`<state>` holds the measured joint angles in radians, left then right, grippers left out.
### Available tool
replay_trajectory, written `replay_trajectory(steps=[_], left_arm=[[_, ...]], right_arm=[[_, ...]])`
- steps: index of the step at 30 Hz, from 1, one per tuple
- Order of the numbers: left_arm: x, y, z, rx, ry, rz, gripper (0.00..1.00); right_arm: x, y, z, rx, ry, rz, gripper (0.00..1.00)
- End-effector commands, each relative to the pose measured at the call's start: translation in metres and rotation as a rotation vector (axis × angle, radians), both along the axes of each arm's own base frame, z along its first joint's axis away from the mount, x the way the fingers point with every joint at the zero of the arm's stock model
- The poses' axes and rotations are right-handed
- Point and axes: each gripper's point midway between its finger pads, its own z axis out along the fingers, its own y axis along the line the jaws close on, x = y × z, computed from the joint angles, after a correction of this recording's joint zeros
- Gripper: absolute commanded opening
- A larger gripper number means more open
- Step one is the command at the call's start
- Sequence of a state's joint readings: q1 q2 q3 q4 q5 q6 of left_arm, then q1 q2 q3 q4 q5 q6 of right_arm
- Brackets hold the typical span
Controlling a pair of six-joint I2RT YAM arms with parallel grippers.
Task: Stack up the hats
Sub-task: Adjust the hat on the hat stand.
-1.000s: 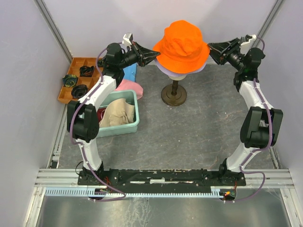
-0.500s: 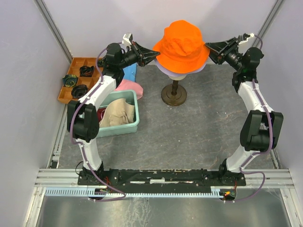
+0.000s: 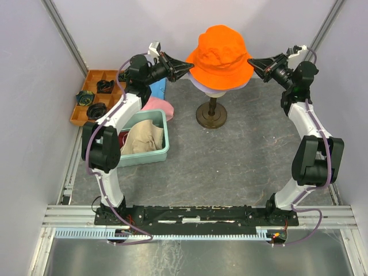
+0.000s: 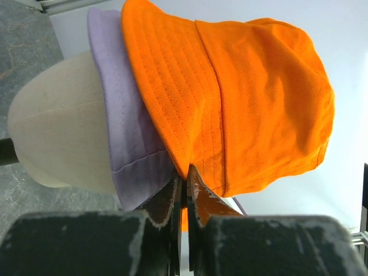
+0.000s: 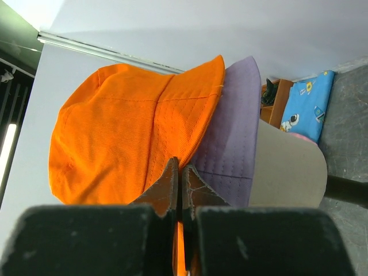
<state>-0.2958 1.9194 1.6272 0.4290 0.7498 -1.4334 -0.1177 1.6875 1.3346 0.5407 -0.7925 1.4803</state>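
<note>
The orange hat (image 3: 221,53) is sitting on top of the lavender hat (image 3: 196,84), and both are resting on a cream dummy head (image 3: 217,92) that is standing on a dark stand (image 3: 211,115) toward the far side of the desk (image 3: 230,161). Only the lavender brim is peeking out under the orange one.

The left tool (image 3: 187,66) is reaching in from the left and is clenched on the brim of the orange hat. In the left wrist view its fingers (image 4: 172,195) are pressing together with orange fabric between them, just beside the lavender brim (image 4: 129,144) and the dummy head (image 4: 57,132).

The right tool (image 3: 252,61) is reaching in from the opposite side and is likewise grasping the orange brim. In the right wrist view its fingers (image 5: 169,178) are pinching together on the orange hat (image 5: 126,132), with the lavender hat (image 5: 230,149) just beside them.

To the left, a pale green tub (image 3: 150,156) is holding the cream hat (image 3: 142,138) and the dark red hat (image 3: 122,139), which is showing at its left side. The pink hat (image 3: 160,108) is lying on the desk just behind the tub. A blue cloth (image 3: 157,87) is lying farther back under the left arm, and an orange tray (image 3: 76,114) with dark items is sitting in the far left corner.
</note>
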Motion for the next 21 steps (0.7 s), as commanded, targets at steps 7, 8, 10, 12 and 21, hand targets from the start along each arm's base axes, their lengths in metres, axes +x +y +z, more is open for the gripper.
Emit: replay_trajectory(steps=[7,8,10,12,21], left_arm=[[0.002,0.012,-0.067,0.036,0.126,0.055,0.03],[0.001,0.013,-0.071,0.033,0.13,0.055,0.03],[0.0,0.014,-0.076,0.035,0.139,0.054,0.03],[0.0,0.015,-0.077,0.036,0.14,0.055,0.03],[0.007,0.013,-0.058,0.004,0.116,0.055,0.03]], right_arm=[[-0.011,0.004,-0.021,-0.061,-0.001,0.005,0.0],[-0.011,0.004,-0.025,-0.067,0.005,0.006,0.0],[-0.011,0.004,-0.032,-0.087,0.021,0.003,0.0],[-0.011,0.004,-0.04,-0.11,0.033,0.004,0.0],[-0.012,0.002,-0.053,-0.162,0.055,0.0,0.0]])
